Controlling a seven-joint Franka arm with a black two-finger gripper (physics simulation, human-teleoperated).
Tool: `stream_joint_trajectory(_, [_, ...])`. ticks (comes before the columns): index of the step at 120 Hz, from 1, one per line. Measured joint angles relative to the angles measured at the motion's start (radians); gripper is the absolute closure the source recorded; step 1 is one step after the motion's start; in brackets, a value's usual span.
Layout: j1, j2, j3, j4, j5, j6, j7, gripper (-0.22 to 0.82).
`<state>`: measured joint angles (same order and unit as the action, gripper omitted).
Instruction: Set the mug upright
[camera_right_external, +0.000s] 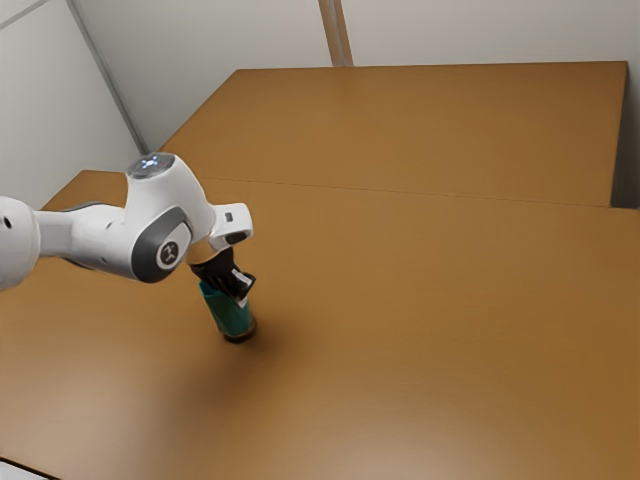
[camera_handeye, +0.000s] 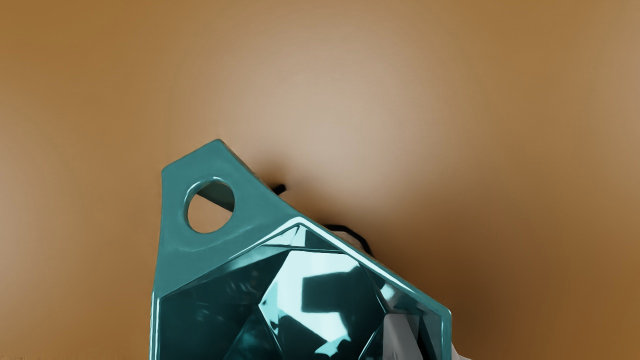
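The teal mug (camera_right_external: 228, 312) stands on its dark base on the table, leaning toward the exterior view's left; I cannot tell how much of that lean is real. At its rim is my black gripper (camera_right_external: 242, 288), coming down from above. In the wrist view the mug (camera_handeye: 200, 255) shows its open mouth, faceted inside and a handle with a round hole. My gripper (camera_handeye: 440, 347) straddles the mug's wall away from the handle, one grey finger inside and the other just outside, shut on that wall. The lower parts of the fingers are partly hidden by the mug.
The wooden table (camera_right_external: 430, 310) stretches out toward the exterior view's right, with a raised or separate wooden panel (camera_right_external: 430, 130) behind it. Pale walls (camera_right_external: 480, 30) stand beyond. The arm reaches in from the exterior view's left, above the table.
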<state>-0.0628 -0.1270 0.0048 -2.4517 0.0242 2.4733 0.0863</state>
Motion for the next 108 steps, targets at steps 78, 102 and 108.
stream_joint_trajectory(78, [-0.002,0.026,0.001,0.002,-0.001,0.006,-0.046,0.39])
stream_joint_trajectory(102, [-0.001,-0.012,0.001,0.009,-0.002,0.018,-0.049,0.16])
stream_joint_trajectory(108, [0.001,-0.024,0.001,0.011,-0.003,0.019,-0.049,0.13])
